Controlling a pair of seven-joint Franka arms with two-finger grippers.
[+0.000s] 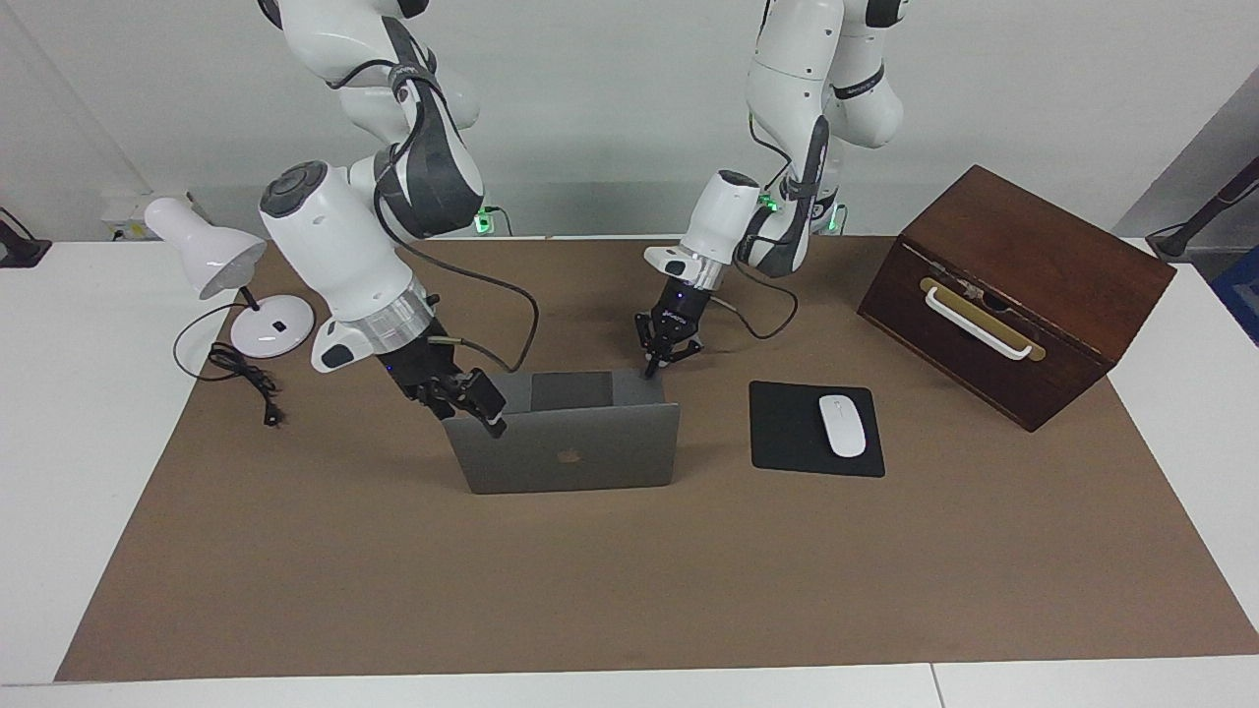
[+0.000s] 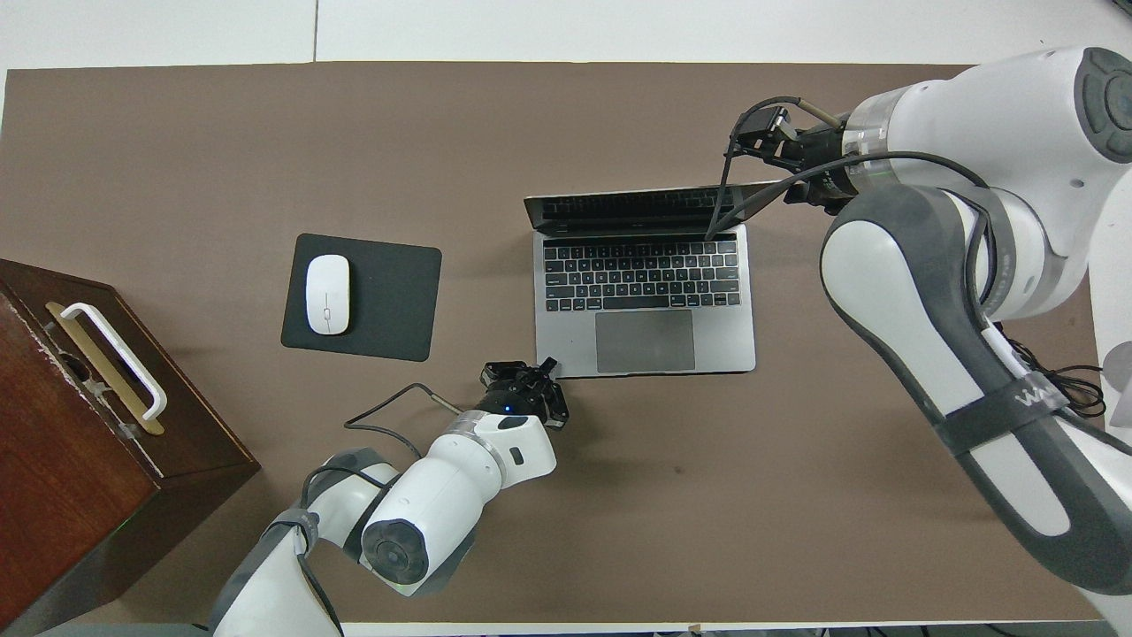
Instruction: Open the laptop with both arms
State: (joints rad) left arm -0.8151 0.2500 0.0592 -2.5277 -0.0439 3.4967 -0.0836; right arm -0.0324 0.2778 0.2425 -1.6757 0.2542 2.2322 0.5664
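The opened laptop [image 1: 570,444], lid standing upright, is blocking the centre of the brown mat [image 1: 629,590], with the right gripper [image 1: 470,398] sitting at its lid corner toward the right arm's end and the left gripper [image 1: 667,352] pressing at the base corner nearest the robots. In the overhead view, the mouse pad [image 2: 363,296] carrying the mouse [image 2: 327,294] is occupying the 9 o'clock side of the laptop, and the wooden box [image 2: 80,425] is walling off the 8 o'clock corner. The mat at 12 o'clock and at 6 o'clock is lying open for passage, while the lamp [image 1: 211,258] and its cable [image 1: 241,374] are cluttering the right arm's end.
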